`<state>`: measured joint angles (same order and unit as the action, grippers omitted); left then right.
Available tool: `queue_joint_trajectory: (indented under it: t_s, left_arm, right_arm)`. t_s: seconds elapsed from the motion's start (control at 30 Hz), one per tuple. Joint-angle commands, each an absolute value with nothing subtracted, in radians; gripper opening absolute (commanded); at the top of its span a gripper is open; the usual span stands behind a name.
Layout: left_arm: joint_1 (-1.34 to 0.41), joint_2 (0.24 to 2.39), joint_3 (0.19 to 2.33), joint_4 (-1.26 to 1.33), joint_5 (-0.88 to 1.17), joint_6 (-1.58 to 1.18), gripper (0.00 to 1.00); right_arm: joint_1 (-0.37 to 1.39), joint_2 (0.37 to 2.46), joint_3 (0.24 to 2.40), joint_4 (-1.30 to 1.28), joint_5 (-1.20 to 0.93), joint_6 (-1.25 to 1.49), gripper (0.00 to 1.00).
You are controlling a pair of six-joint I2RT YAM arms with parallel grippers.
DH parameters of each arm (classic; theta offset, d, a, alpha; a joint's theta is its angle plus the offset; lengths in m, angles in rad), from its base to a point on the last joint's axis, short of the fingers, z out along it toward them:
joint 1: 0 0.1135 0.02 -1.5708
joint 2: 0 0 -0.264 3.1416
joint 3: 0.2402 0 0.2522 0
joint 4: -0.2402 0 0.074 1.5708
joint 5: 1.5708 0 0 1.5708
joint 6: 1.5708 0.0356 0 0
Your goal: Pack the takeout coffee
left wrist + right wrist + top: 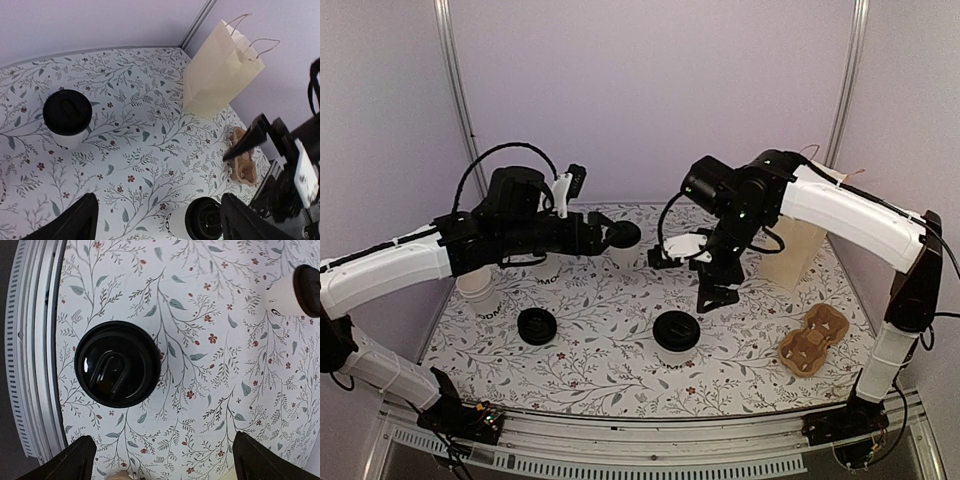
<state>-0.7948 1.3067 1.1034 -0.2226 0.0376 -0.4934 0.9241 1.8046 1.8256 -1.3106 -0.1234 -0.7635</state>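
The left gripper (157, 212) has its fingers (75, 220) spread wide, with patterned table (150, 150) and the front takeout coffee in view between them; it holds nothing. Ahead of those fingers and off to the left in the wrist view stands the rear takeout coffee (66, 114). It is upright with its black lid on, apart from both fingers, and has open surface all around it.

The right gripper (162, 447) is also spread wide and empty, its fingers (265, 460) hanging above the table. Below and ahead of it stands the front takeout coffee (117, 371), upright and lidded, clear of both fingers. This cup stands toward the metal rail (30, 365) along the table's near edge.

Further out, a loose black lid (537, 326) lies flat to the left of the front coffee, well apart from it. A stack of lidless white cups (480, 292) stands near the left edge, under the left arm. A paper bag (790, 250) stands upright by the right rear corner. A cardboard cup carrier (812, 341) lies near the right edge, with open tabletop between it and the front coffee.
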Motion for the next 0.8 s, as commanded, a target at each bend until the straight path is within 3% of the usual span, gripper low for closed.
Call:
queue_joint_trajectory:
  t_s: [0.0,0.13,0.4,0.6,0.77]
  left_arm:
    - [-0.894,1.362,1.029,-0.229,0.083,-0.705,0.85]
    - [-0.935,1.431,0.976,-0.140,0.150,-0.796,0.82]
    - [-1.003,1.514,0.964,-0.106,0.175,-0.865,0.81]
    - [-1.012,1.537,0.934,-0.025,0.220,-0.883,0.80]
    - [-1.013,1.581,0.966,-0.017,0.228,-0.873,0.79]
  right_arm:
    - [0.749,1.719,1.742,-1.190,-0.374,-0.684,0.99]
    - [0.660,1.652,1.510,-0.996,-0.478,-0.614,0.94]
    - [0.649,1.531,1.121,-0.711,-0.701,-0.449,0.89]
    - [0.649,1.522,1.097,-0.663,-0.727,-0.451,0.88]
    - [0.649,1.559,1.121,-0.672,-0.780,-0.450,0.81]
